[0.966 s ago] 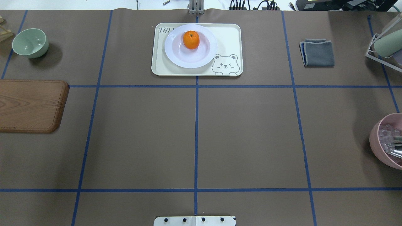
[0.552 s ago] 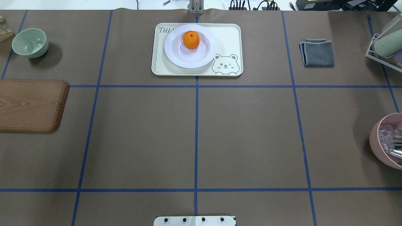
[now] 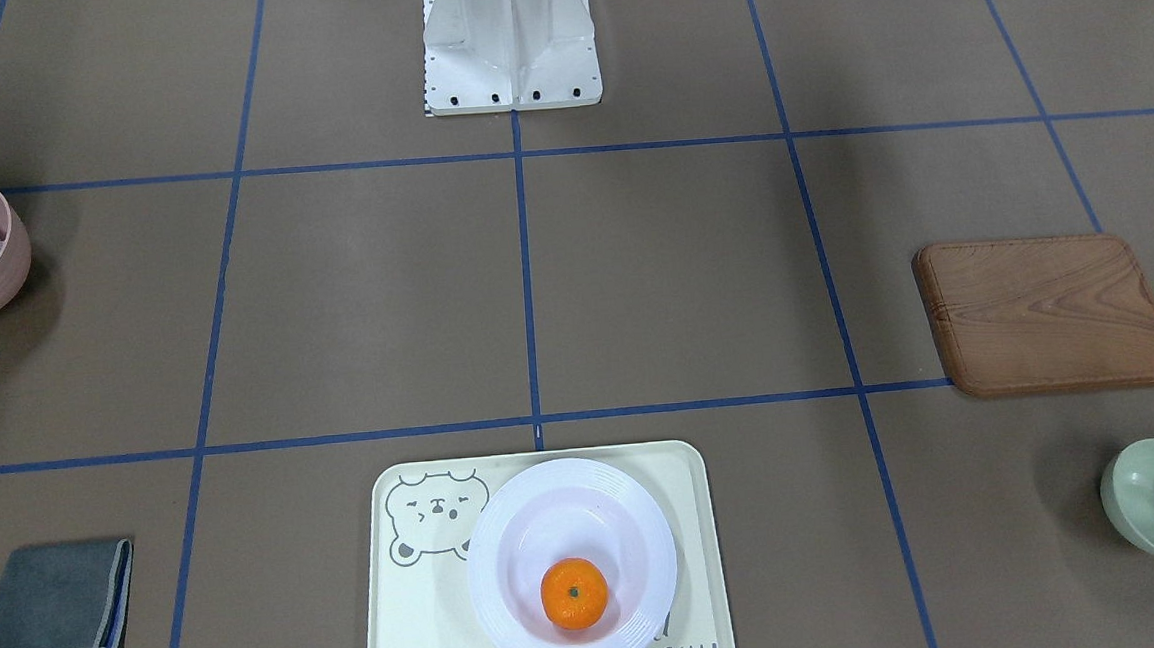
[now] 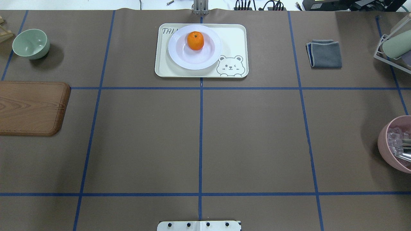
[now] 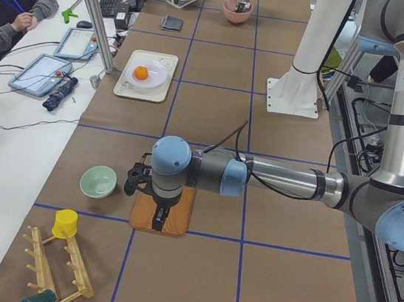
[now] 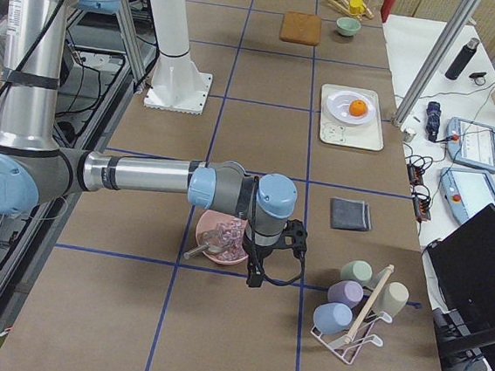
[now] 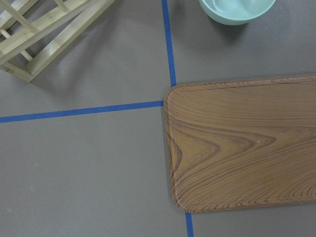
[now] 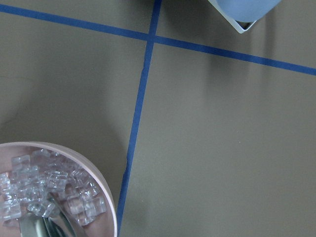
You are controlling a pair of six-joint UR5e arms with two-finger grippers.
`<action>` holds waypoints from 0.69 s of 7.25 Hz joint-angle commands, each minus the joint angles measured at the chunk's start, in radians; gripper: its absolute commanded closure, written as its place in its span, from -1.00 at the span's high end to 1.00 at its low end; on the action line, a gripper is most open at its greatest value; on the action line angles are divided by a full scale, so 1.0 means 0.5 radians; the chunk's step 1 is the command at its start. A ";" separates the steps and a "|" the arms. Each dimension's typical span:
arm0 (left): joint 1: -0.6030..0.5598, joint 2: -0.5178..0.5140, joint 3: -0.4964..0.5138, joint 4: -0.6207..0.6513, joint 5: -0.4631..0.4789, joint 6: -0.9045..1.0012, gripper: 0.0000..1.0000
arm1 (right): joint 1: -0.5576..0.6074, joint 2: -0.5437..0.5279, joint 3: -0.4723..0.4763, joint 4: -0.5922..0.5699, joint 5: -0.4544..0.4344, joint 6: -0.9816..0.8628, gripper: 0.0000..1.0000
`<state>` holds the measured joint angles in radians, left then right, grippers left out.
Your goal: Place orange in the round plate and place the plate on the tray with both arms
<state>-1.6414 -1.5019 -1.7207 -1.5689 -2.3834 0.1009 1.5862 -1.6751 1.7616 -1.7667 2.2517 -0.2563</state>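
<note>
A small round bright-orange mandarin (image 4: 195,40) with a green stem dot is seen lying in the hollow of a glossy white round deep plate (image 4: 179,56), towards the plate's far side in the overhead view. The plate is set on a large pale cream rectangular tray (image 4: 234,38), over the tray's left part and covering part of the grey lettering. A grey bear face drawing (image 4: 230,66) is printed in the tray's near right corner, just beside the plate's rim. The tray lies at the far middle of a brown paper-covered worktop (image 4: 250,138) that is divided by blue tape lines.

Both arms are placed well apart from the tray. The left gripper (image 5: 157,223) is held pointing down over a brown wooden board (image 4: 30,107) at the worktop's left end, near a pale green bowl (image 4: 31,43). The right gripper (image 6: 256,278) is held pointing down just beside a pink bowl (image 4: 395,144) filled with clear pieces, at the right end. Whether either set of jaws is spread or pressed together cannot be told, and nothing is seen gripped in them.

A folded grey cloth (image 4: 325,53) is laid to the right of the tray.
</note>
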 commanded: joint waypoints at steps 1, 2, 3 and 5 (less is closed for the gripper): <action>0.000 0.000 -0.001 0.002 -0.001 -0.002 0.97 | 0.000 0.000 0.048 0.002 0.006 0.000 1.00; 0.000 0.000 -0.001 0.005 -0.001 -0.002 0.97 | 0.000 0.000 0.066 0.005 0.006 0.000 1.00; 0.000 0.000 0.002 0.008 -0.001 -0.002 0.97 | 0.000 0.000 0.069 0.005 0.003 0.000 1.00; 0.003 -0.003 0.014 0.021 -0.001 -0.002 0.97 | 0.000 -0.003 0.069 0.002 0.003 0.000 1.00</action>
<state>-1.6411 -1.5019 -1.7183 -1.5614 -2.3838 0.0997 1.5862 -1.6760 1.7954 -1.7651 2.2522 -0.2562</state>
